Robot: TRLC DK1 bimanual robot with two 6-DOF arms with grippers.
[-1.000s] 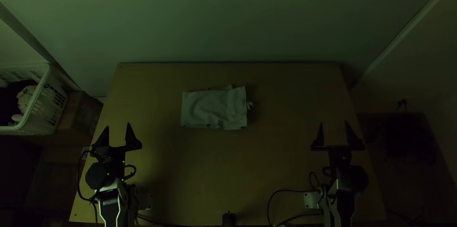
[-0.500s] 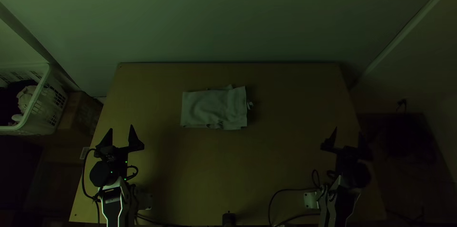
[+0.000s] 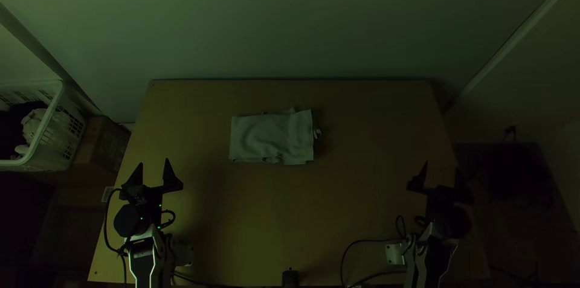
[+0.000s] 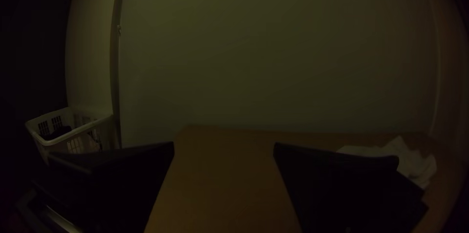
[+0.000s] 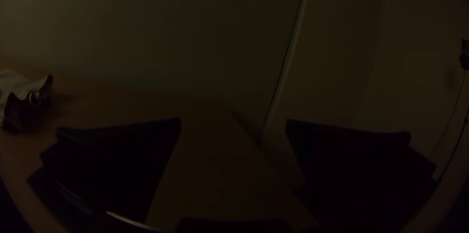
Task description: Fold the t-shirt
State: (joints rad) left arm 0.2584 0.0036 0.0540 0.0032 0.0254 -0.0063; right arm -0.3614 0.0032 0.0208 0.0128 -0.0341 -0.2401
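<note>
Pale links [image 3: 142, 244] meet black joints [image 3: 127, 221], with looping dark cables [image 3: 105, 223].

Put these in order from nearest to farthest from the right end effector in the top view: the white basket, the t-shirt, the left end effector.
From the right end effector:
1. T-shirt, mid-table, toward the far edge.
2. Left end effector, over the table's left side.
3. White basket, off the table, beyond its left edge.

Two hands [image 3: 154, 161], one table [image 3: 362, 203], one basket [image 3: 59, 143], seemingly one t-shirt [image 3: 272, 137].
</note>
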